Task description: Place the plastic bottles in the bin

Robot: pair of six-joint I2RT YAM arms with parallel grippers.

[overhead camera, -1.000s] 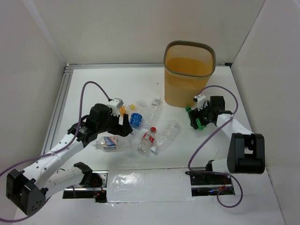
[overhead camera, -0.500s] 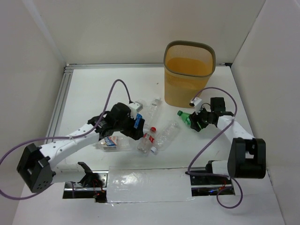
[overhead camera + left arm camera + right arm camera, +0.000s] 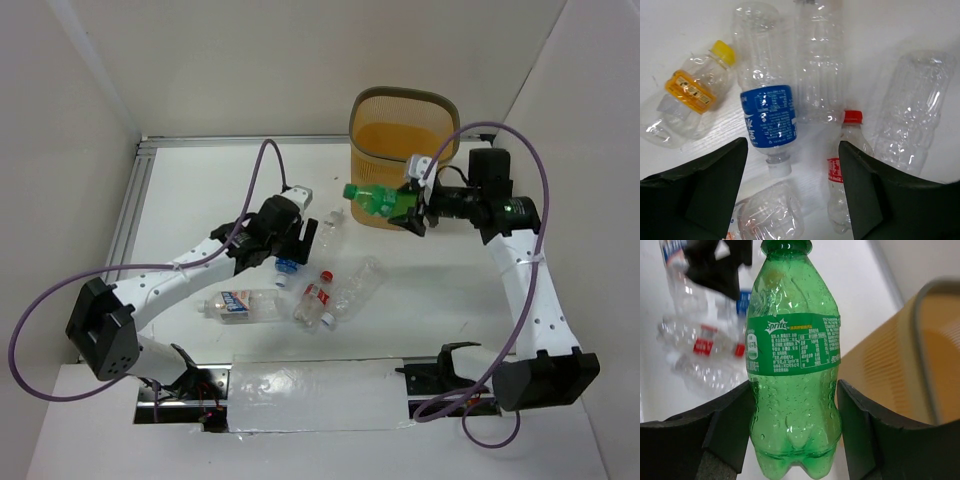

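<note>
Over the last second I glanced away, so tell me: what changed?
The right gripper took the green bottle off the table and lifted it toward the bin. The left gripper swung right, over the blue-label bottle, jaws open and empty. Bin and loose bottles stayed put.

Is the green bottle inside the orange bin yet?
Not yet. The right gripper holds the green Sprite bottle sideways in the air, outside the bin.
</note>
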